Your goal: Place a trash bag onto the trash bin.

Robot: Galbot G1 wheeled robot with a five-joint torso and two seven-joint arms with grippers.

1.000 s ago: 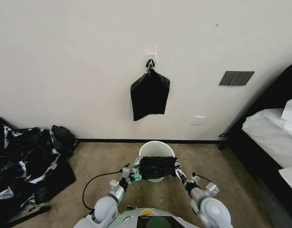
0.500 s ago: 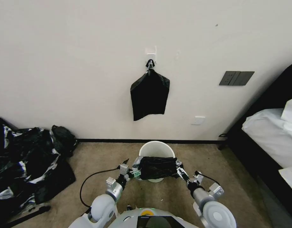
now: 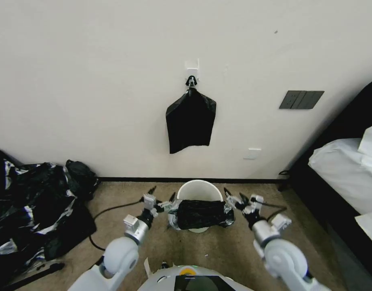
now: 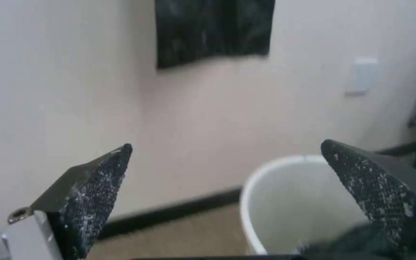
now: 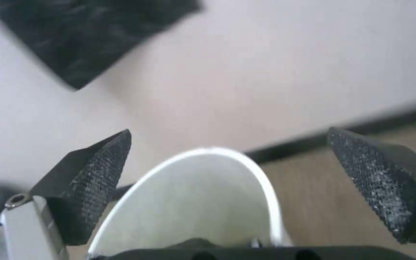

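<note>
1. Bag: a thin glossy black plastic trash bag [image 3: 201, 214] with silvery wrinkles is seen draped over the near rim of the bin, bunched across its front wall and hanging outside it. It is held by neither gripper.

2. Bin: a small round cream-white plastic trash bin [image 3: 199, 188], smooth-walled with a rolled rim, is stood on tan carpet close to the wall. Its far rim and its inside are left uncovered.

3. Left gripper [image 3: 161, 197]: it is placed just beside the bag's left edge, jaws spread wide and nothing gripped. The wide spread is confirmed in the left wrist view [image 4: 227, 180].

4. Right gripper [image 3: 234, 197]: it is placed just beside the bag's right edge, likewise fully spread and empty, as confirmed in the right wrist view [image 5: 229, 173].

5. Handling, judged: the film is taken to be very light, limp and slippery; no shape is kept unaided, and it is easily pulled off the rim or torn by the textured pads.

6. Hold, judged: the mouth hem at the two side edges is best pinched, both layers parted, so the opening can be stretched over the far rim.

7. Other: a flat black bundle [image 3: 190, 123] is hung on a wall hook.
</note>
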